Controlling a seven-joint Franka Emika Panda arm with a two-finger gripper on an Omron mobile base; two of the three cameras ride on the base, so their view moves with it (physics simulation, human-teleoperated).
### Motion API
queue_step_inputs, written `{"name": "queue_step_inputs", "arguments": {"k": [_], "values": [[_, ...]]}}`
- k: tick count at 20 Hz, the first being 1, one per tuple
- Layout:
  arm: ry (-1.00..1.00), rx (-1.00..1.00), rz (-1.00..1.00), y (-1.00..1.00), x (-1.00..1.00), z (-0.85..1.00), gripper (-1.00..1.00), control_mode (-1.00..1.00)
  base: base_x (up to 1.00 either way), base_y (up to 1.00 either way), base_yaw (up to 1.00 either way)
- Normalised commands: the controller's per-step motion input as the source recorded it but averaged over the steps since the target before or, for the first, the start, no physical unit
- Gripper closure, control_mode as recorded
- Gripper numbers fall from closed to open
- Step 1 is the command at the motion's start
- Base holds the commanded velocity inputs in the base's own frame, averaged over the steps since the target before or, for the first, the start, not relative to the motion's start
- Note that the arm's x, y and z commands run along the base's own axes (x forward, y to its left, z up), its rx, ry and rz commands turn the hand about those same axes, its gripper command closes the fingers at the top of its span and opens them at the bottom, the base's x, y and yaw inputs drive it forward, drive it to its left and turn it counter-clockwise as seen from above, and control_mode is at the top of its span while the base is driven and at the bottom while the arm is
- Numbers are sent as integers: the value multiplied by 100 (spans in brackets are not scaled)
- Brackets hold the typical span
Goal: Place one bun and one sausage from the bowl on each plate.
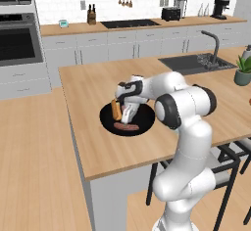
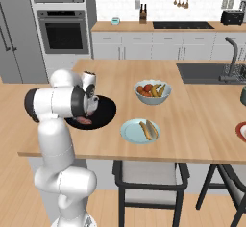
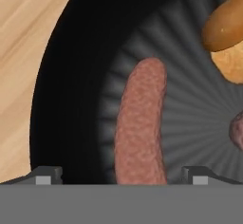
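The black bowl [image 1: 143, 122] [image 2: 108, 109] lies on the island near its left end. In it are a sausage [image 3: 141, 123] [image 1: 126, 126] [image 2: 85, 120], a bun [image 3: 223, 28] [image 1: 116, 109] and the end of another sausage [image 3: 237, 130]. My gripper [image 3: 122, 178] [image 1: 128, 114] points down into the bowl, open, with one fingertip [image 3: 47, 175] on either side of the sausage and just above it. The pale blue plate [image 2: 127, 131] carries a bun [image 2: 144, 131]. The red-rimmed plate [image 2: 240, 131] shows at the right edge.
A white fruit bowl [image 2: 152, 91] stands behind the blue plate. The sink [image 1: 193, 63] with its faucet [image 1: 213, 46] and a potted plant [image 1: 243, 71] are at the island's far right. Stools [image 2: 151, 178] stand below the front edge.
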Motion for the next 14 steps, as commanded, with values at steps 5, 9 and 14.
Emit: {"name": "queue_step_inputs", "arguments": {"k": [5, 9, 14], "values": [[8, -1, 8, 6, 2, -13, -100, -100, 0, 0, 0], [1, 0, 7, 0, 7, -5, -100, -100, 0, 0, 0], [0, -3, 7, 0, 1, -6, -100, -100, 0, 0, 0]]}}
